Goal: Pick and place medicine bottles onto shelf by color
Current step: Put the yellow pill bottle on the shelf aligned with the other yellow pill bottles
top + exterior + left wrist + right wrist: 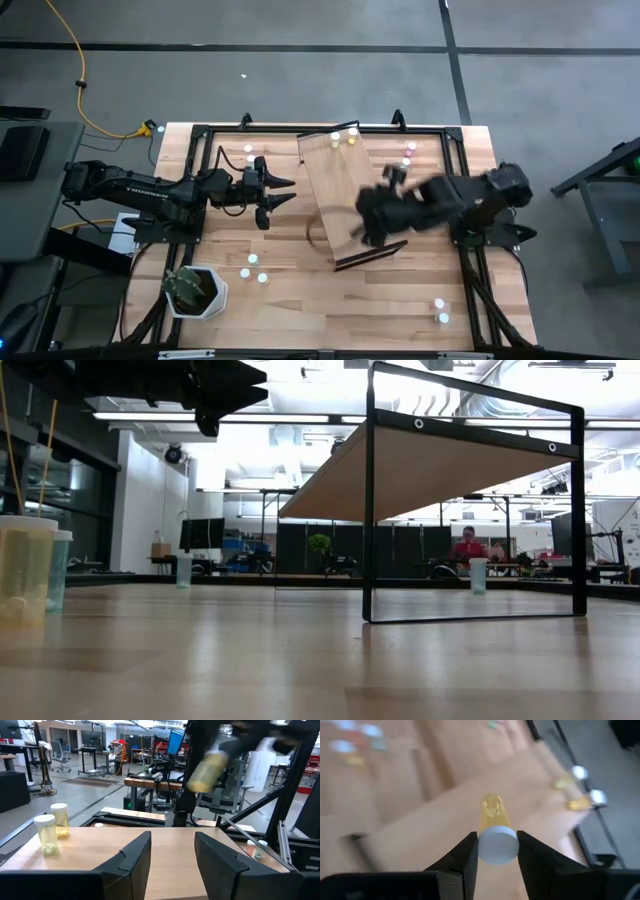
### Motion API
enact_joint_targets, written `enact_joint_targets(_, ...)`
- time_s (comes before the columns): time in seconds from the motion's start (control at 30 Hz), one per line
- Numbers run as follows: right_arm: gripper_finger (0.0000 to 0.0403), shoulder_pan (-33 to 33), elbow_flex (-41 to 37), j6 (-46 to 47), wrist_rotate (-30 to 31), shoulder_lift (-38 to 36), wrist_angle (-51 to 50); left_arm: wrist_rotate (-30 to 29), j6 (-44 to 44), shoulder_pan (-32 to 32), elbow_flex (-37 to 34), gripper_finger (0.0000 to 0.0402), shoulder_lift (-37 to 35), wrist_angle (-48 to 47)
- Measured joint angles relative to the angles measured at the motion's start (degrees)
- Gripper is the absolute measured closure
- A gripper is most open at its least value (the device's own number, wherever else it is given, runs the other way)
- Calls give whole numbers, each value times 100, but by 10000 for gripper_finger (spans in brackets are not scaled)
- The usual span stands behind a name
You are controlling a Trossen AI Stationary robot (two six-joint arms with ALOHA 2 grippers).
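Plainly the right end effector pinches a yellow bottle by its white cap above the shelf. Light, rigid and probably slick plastic, it seems best held at the cap. The left end effector hovers half-open, empty.

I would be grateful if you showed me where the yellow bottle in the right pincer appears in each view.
High view: faint yellow blur over the shelf, at the left edge of the blurred right pincer.
Low view: not in it.
Left wrist view: blurred yellow bottle near the top, above the shelf.
Right wrist view: centre, white cap between the fingers.
Shared landmark: the shelf.
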Motion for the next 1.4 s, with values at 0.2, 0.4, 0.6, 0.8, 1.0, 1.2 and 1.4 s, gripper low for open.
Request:
enact_joint_targets(0.2, 293, -1450, -24, -604, -723, 65, 360, -7, -1, 1, 0, 259, 0, 0)
enact_joint_targets(0.4, 293, -2122, -24, -956, -1463, 119, 394, -10, -2, 2, 0, 259, 0, -2)
enact_joint_targets(0.6, 293, -2258, -24, -1022, -1936, 124, 341, -15, -2, 0, 2, 259, 0, -2)
enact_joint_targets(0.8, 293, -2365, -24, -1126, -2056, 208, 610, -26, -7, 2, 2, 259, 0, 0)
enact_joint_targets(1.0, 293, -2536, -24, -1555, -2478, 488, 1176, -154, -252, 0, 4, 259, -1, 168)
enact_joint_targets(1.2, 293, -2670, -24, -1874, -2784, 910, 1179, -763, -409, 4, 4, 259, 0, 81)
enact_joint_targets(1.4, 293, -2749, -24, -2016, -2914, 1146, 1139, -815, -662, 2, 4, 259, 100, 175)
